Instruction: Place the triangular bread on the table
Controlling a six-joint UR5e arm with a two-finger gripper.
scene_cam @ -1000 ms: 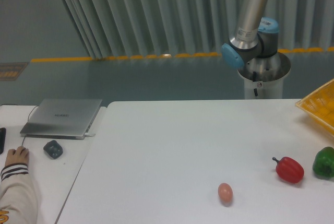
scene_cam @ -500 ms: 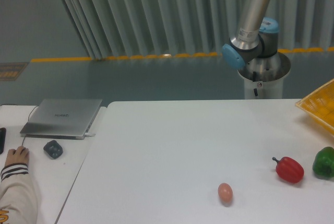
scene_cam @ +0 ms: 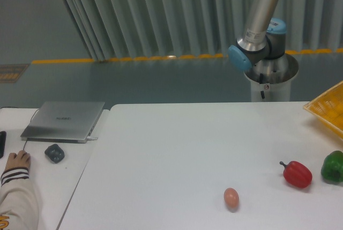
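Only the arm (scene_cam: 261, 15) has shifted, slightly down and right; claw and triangular bread are out of view. Near the counter's (scene_cam: 177, 149) right edge sit an egg (scene_cam: 231, 198), red pepper (scene_cam: 297, 174), green pepper (scene_cam: 333, 167).

A small pinkish-tan egg (scene_cam: 231, 198) lies at about five o'clock in the view, alone on the white surface. To its three o'clock, well apart, a red pepper (scene_cam: 297, 174) rests with its dark stem pointing toward nine o'clock. Just beside the red one, at its three o'clock, sits a green pepper (scene_cam: 333, 167), partly cut by the frame edge. At its twelve o'clock a yellow basket (scene_cam: 328, 109) juts in from the right. At nine o'clock, a smaller white desk (scene_cam: 59, 182) carries a closed grey laptop (scene_cam: 65, 120). A dark grey mouse (scene_cam: 54, 153) lies at the laptop's six o'clock.
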